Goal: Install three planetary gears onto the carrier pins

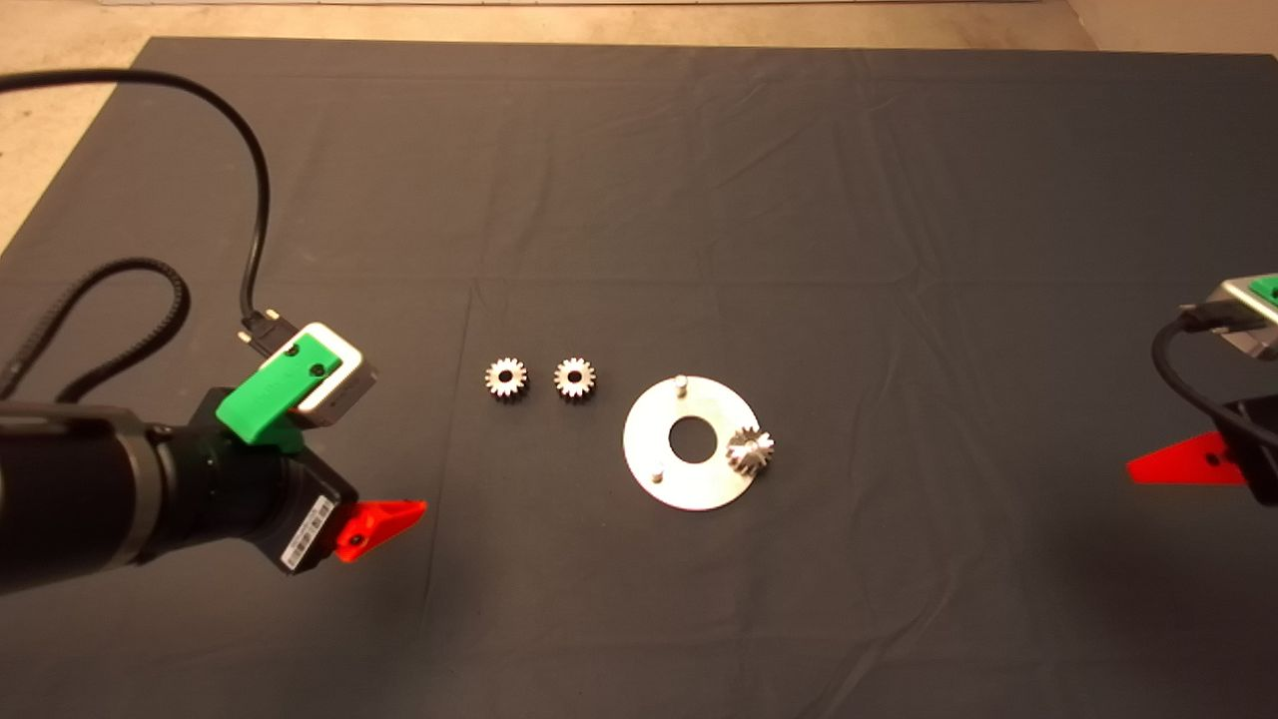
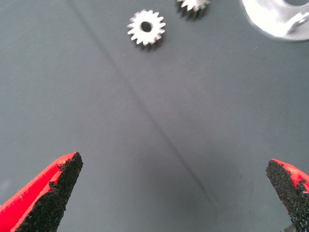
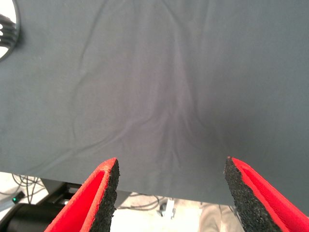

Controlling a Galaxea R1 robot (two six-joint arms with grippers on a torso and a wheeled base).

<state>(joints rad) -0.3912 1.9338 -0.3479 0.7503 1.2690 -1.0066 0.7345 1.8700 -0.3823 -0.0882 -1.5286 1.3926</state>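
Observation:
A round silver disc (image 1: 689, 484) with a centre hole lies mid-mat. Two bare carrier pins stand on it, one at the far side (image 1: 681, 380) and one at the near left (image 1: 657, 476). One planetary gear (image 1: 750, 449) sits at the disc's right edge, tilted. Two more gears (image 1: 506, 378) (image 1: 574, 378) lie flat on the mat left of the disc. My left gripper (image 1: 384, 524) is open and empty, over the mat left of the gears; its wrist view shows a gear (image 2: 146, 27), a second gear (image 2: 193, 5) and the disc's rim (image 2: 270, 21). My right gripper (image 1: 1188, 464) is open and empty at the right edge.
The dark mat (image 1: 699, 200) has creases across it. Black cables (image 1: 255, 200) loop off the left arm at the far left. In the right wrist view the mat's edge (image 3: 154, 191) shows, with floor and cables beyond it.

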